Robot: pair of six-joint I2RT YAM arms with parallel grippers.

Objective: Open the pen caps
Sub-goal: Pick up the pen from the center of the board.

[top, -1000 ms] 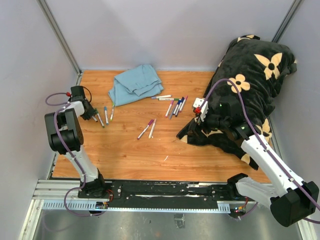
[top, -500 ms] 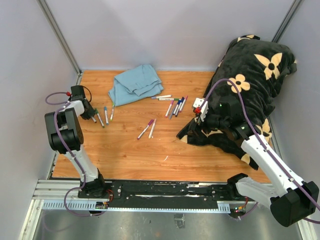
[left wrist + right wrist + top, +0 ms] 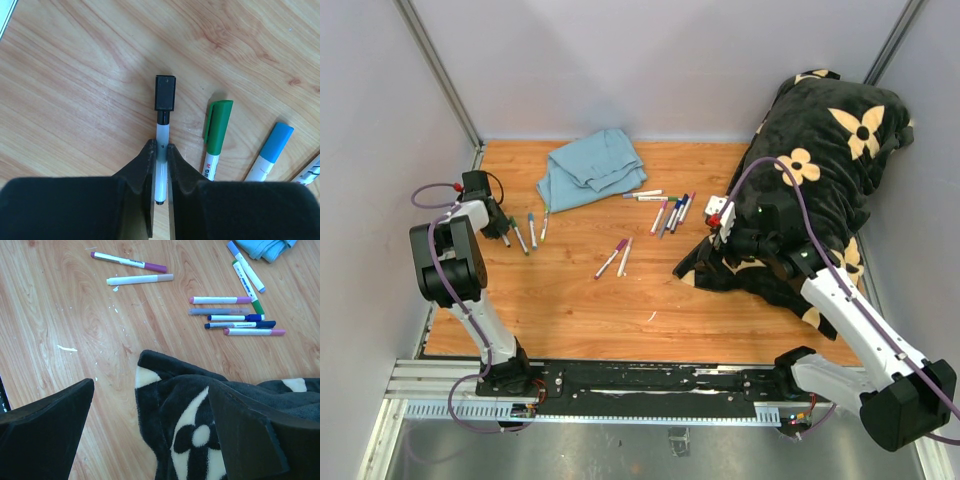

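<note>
**Left fingers closing onto a marker barrel**

Left gripper [image 3: 160,150] jaws are drawing together compared with a second ago, while the arm itself is hardly shifting at the left edge of the table [image 3: 75,70]. The right arm is also sitting almost where it was.

In the left wrist view both fingers are now pressing on the white barrel of the black-capped marker [image 3: 160,136]. The black cap [image 3: 165,93] is sticking out beyond the fingertips, still seated on its pen. A green cap [image 3: 218,126] and a blue cap [image 3: 277,142] are lying just beside it, also still on their pens.

The right gripper [image 3: 152,387] is hanging wide open and holding nothing. It is hovering over the black flowered blanket [image 3: 185,410] at the right edge, near a cluster of capped markers [image 3: 240,315].

The step in hand is probably securing this pen so that its cap can be pulled off.

- **Grip:** the pinch is sitting close behind the cap, which is leaving the whole cap free for the other hand. That looks right, provided the squeeze is firm enough that the smooth barrel is not sliding.
- **Lift:** raising the pen straight up should be keeping it from rolling the green-capped neighbour.
- **Pull:** the right gripper is well apart from the pen, so it will likely be crossing the table, and it needs to rise clear of the blanket first. Pulling along the pen's axis, not sideways, should be freeing the cap without twisting the barrel out of the fingers.
</note>
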